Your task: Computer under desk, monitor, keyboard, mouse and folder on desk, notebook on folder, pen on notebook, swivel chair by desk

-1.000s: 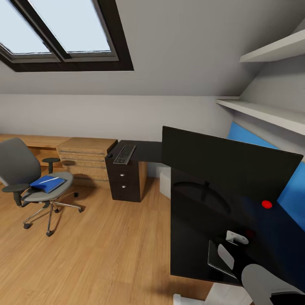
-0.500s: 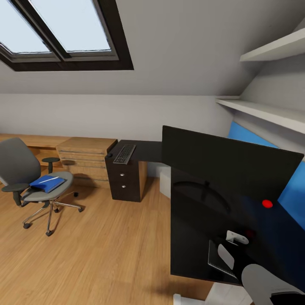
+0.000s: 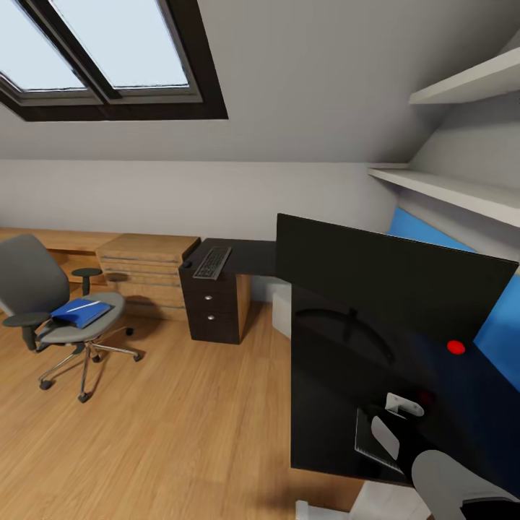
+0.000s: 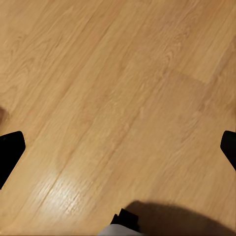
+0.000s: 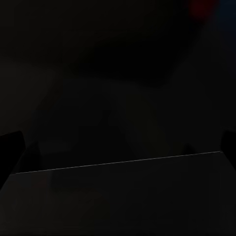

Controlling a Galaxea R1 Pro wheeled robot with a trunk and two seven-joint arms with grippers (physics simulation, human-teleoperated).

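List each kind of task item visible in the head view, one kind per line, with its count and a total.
Swivel chair: 1
Folder: 1
Pen: 1
Keyboard: 1
Monitor: 1
Desk: 1
Mouse: 1
Notebook: 1
Total: 8

one monitor (image 3: pixel 390 278), one keyboard (image 3: pixel 212 263), one swivel chair (image 3: pixel 50 303), one folder (image 3: pixel 81 313)
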